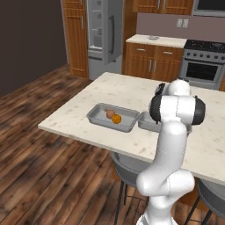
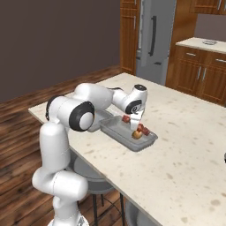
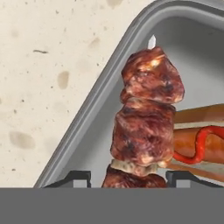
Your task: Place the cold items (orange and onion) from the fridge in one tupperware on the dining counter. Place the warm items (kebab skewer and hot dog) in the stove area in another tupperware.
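Observation:
The kebab skewer [image 3: 146, 118] of browned meat chunks stands between my gripper's [image 3: 129, 177] finger tips, inside a grey tupperware [image 3: 100, 100]. The left tip stands a little apart from the meat. The hot dog [image 3: 192, 144], with a red squiggle on it, lies just beside the skewer in the same container. From the right base view, my gripper [image 2: 134, 126] points down into this tupperware [image 2: 119, 134] over the skewer [image 2: 140, 128]. A second grey tupperware [image 1: 99, 115] to the left holds the orange [image 1: 116, 118] and the onion [image 1: 109, 113].
Both containers sit near the front edge of the speckled dining counter [image 1: 74, 114]. Grey stools [image 1: 127, 169] stand under that edge. The fridge [image 1: 104, 30] and the stove [image 1: 204, 61] are along the far wall, past wooden cabinets.

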